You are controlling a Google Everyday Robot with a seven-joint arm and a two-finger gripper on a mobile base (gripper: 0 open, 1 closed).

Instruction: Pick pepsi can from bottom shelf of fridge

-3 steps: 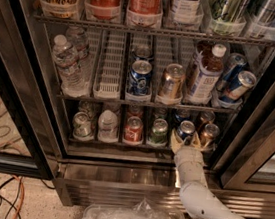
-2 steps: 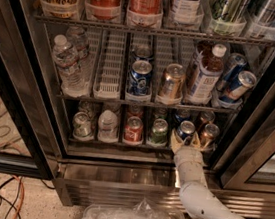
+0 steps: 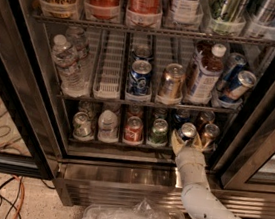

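We see the gripper (image 3: 186, 141) reaching into the fridge (image 3: 117, 189) at the right end of the bottom shelf (image 3: 118, 144). Its jaws are set on either side of the pepsi can (image 3: 187, 131) and pinch the lower body from left and right. The can stands upright in its lane, its silver top facing us, between a green can (image 3: 158, 132) and a copper-brown can (image 3: 209, 133). The white arm (image 3: 203, 203) rises from the lower right. Compared with a second ago, we find the jaws closed on the can: gripper, can and neighbours sit about where they were.
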